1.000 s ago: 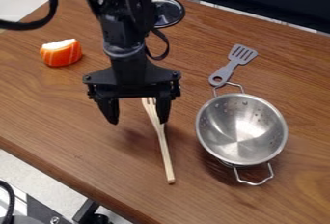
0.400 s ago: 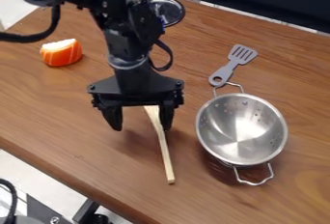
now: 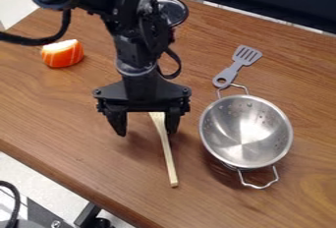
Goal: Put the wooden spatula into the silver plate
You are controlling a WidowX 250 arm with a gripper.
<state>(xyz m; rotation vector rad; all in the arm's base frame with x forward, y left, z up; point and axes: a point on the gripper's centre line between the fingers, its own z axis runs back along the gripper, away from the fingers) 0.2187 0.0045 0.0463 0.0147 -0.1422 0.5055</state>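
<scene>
The wooden spatula (image 3: 166, 153) lies on the table (image 3: 85, 104), its upper end behind the gripper (image 3: 147, 132). The gripper's fingers are spread apart, holding nothing. It has moved slightly lower and closer to the metal bowl (image 3: 246, 131), covering more of the spatula than before. The spatula, the bowl, the grey slotted turner (image 3: 235, 68) and the orange piece of food (image 3: 62, 55) have stayed put.

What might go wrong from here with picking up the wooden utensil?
The gripper's open fingers look off-centre over the wooden spatula, so one might press on it or push it aside. Its handle runs alongside the metal colander, so the utensil may need turning or could catch the rim.
</scene>
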